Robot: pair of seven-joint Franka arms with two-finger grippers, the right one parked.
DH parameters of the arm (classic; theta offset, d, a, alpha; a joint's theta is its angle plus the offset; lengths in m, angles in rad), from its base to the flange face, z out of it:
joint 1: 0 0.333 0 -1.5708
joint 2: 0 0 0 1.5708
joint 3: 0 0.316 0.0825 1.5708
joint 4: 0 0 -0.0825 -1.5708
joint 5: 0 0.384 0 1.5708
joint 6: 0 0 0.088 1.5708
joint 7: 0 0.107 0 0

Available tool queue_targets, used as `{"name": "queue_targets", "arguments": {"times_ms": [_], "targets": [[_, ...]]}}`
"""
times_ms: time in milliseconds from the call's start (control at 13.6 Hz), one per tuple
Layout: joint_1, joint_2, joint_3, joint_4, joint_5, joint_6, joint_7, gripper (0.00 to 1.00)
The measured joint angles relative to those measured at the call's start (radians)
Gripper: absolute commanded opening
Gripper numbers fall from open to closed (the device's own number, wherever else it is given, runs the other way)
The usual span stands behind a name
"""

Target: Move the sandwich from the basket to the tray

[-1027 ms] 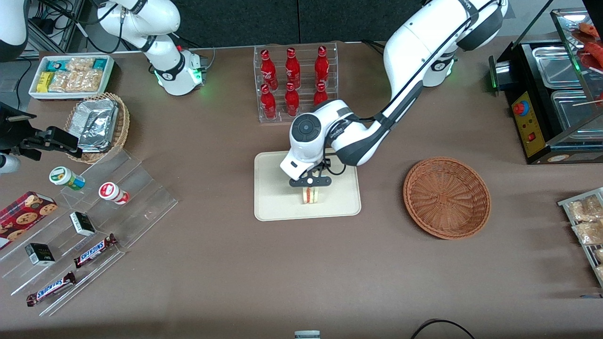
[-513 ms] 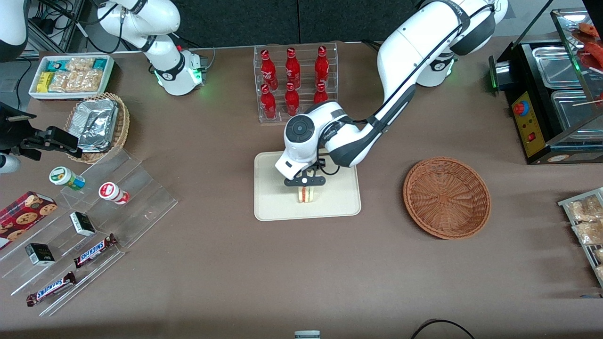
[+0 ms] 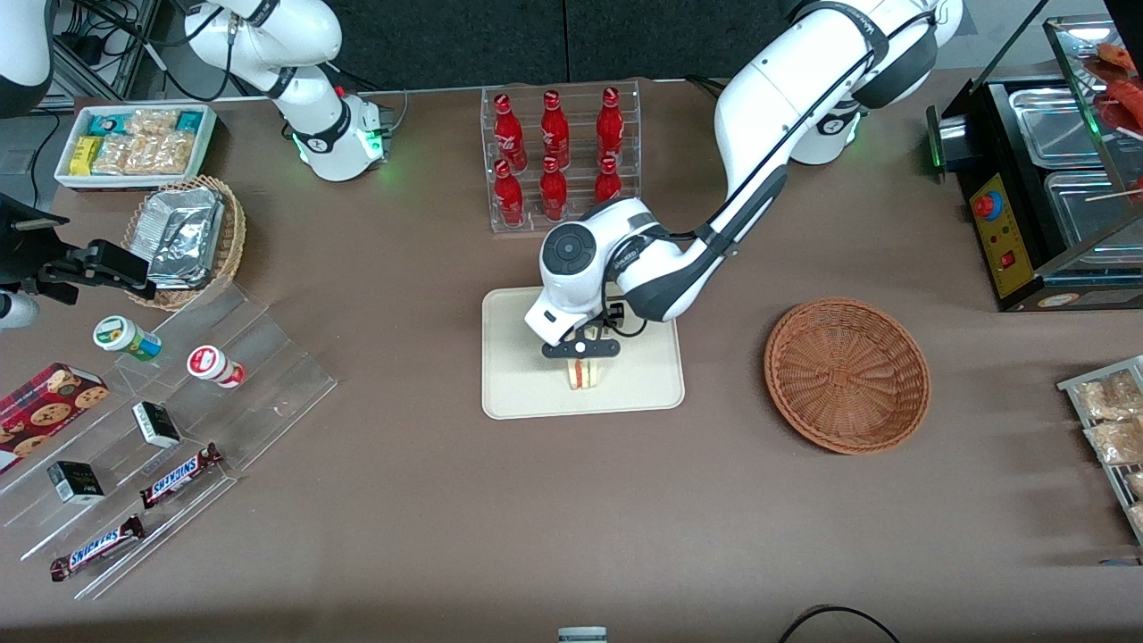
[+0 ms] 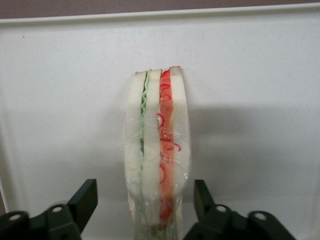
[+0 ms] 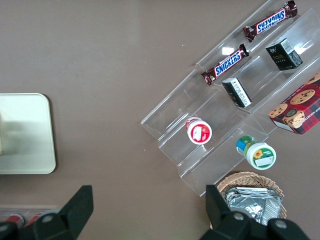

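Cream tray (image 3: 518, 393) carries the sandwich (image 3: 583, 375), standing on edge near its middle. Your gripper (image 3: 581, 349) hangs just above the sandwich, fingers (image 4: 85, 197) spread, gripping nothing. Lift straight: a brushing finger would likely tip that narrow wedge. The basket (image 3: 846, 374) sits empty.

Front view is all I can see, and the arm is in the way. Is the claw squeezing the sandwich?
Observer: No. In the left wrist view the gripper is open, with a gap between each of its fingers and the sandwich.
Operator: Is it lying flat?
Observer: No, it stands on edge on the tray, layers facing up at the camera.
Operator: What's inside it?
Observer: A green layer beside a red one between white bread, all in clear wrap.
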Motion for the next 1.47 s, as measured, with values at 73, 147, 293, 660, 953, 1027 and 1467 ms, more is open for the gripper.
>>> {"name": "queue_targets", "arguments": {"times_ms": [73,147,293,660,953,1027,1467], "targets": [[0.000,0.000,0.000,0.004,0.000,0.000,-0.004,1.00],[0.000,-0.001,0.001,0.012,0.000,0.000,-0.015,1.00],[0.002,-0.010,0.003,0.037,0.000,0.000,-0.039,1.00],[0.049,-0.087,0.010,0.055,-0.014,-0.049,-0.056,1.00],[0.158,-0.147,0.010,0.040,-0.046,-0.083,-0.046,1.00],[0.189,-0.159,0.009,0.020,-0.050,-0.083,-0.024,1.00],[0.373,-0.222,0.010,-0.080,-0.116,-0.084,0.204,1.00]]}}
